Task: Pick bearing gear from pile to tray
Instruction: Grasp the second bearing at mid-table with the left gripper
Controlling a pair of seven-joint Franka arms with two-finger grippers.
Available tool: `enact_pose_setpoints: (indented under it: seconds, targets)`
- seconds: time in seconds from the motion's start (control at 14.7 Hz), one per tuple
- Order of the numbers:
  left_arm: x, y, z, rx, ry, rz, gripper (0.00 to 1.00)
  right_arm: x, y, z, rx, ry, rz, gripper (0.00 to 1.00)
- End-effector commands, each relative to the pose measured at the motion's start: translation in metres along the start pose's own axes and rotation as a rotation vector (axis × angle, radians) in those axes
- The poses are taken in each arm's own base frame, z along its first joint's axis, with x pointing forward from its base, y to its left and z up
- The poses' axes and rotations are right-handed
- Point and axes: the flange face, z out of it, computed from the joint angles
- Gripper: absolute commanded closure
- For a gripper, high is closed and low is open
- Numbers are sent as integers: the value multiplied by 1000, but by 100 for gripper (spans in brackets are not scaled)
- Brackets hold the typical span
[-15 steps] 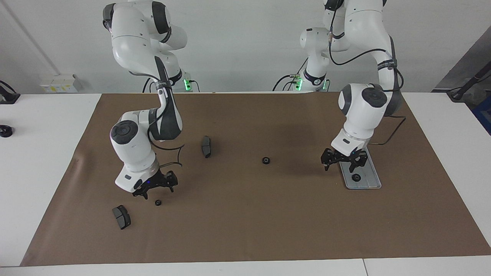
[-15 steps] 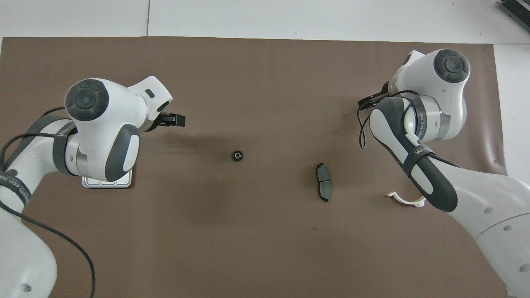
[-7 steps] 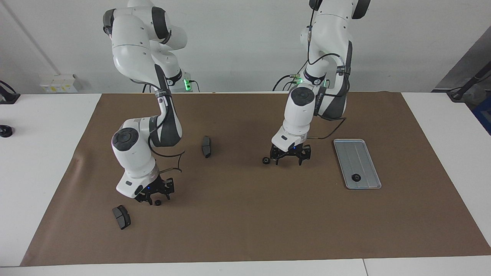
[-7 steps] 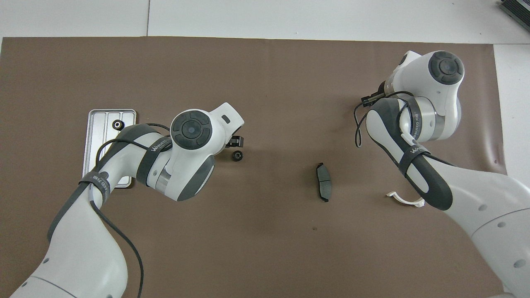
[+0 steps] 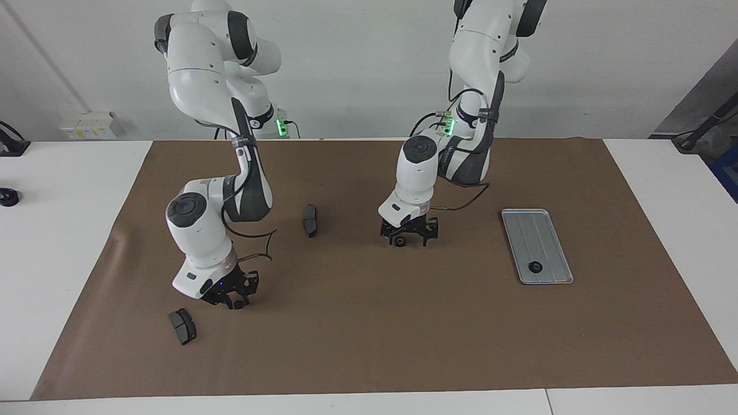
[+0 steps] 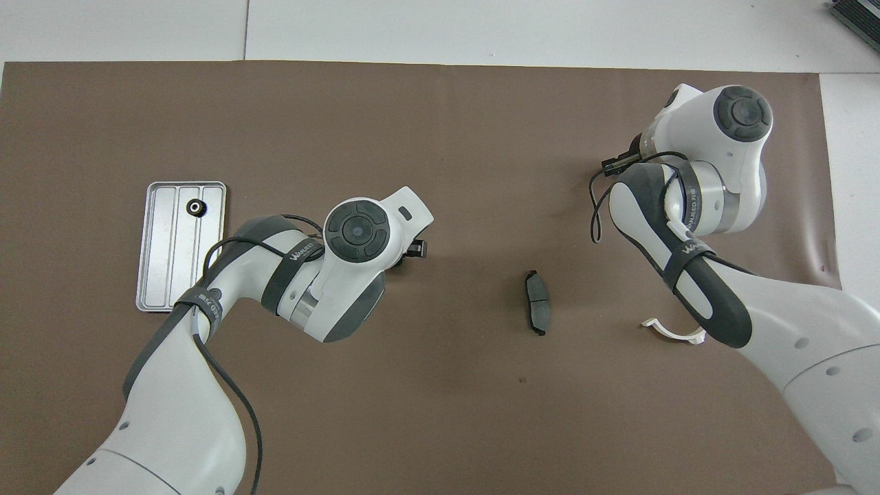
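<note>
1. Since a second ago, left claw [image 5: 407, 240] swung from the ridged silver metal tray [image 5: 545, 230] to straddle, open-fingered, a tiny black round gear [image 5: 399, 241], unseen overhead.
2. Right claw [image 5: 233, 301] pinches another gear [image 5: 237, 304].
3. Third gear [image 6: 195, 207] lies in tray.

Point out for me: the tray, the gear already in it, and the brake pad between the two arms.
tray [image 5: 527, 227]: facing view, on a bare ridged stretch of its floor.
gear in the tray [image 5: 535, 267]: facing view, on its black round body.
brake pad [image 6: 536, 311]: overhead view, on its grey face.

A robotics lab: two white arms [image 5: 213, 132] bolted at a paper-covered table [image 5: 369, 346], bare white wall
</note>
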Motion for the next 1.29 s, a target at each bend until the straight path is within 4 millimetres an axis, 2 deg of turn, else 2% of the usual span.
enact_pose_setpoints:
  seconds: [0.0,0.14,0.2,0.27,0.68,0.75,0.82,0.88,0.95,1.09,1.22]
  targets:
    - [2,4,1,5,23,1,6,0,7,5,17,18,-8,59]
    - [-4,4,5,11,9,3,9,-3,3,9,20,9,-8,59]
    - [-10,11,6,11,5,14,10,-5,0,13,23,0,-10,59]
    - [-10,12,5,9,4,12,15,-7,0,15,25,-6,-11,59]
    - [-13,12,7,6,-3,7,21,-11,3,14,29,-28,-10,60]
    - [-13,12,7,6,-3,5,21,-11,3,13,30,-36,-11,64]
    - [-17,13,10,9,-9,10,21,-12,4,14,30,-37,-14,77]
    - [-16,14,9,8,-7,10,21,-11,4,13,30,-36,-25,100]
    - [-15,13,8,7,-4,9,24,-11,4,13,31,-33,-22,100]
    - [-15,13,8,4,-2,-22,39,-10,6,11,30,-30,-16,100]
    - [-15,13,8,3,1,-53,64,-8,4,7,29,-24,-16,100]
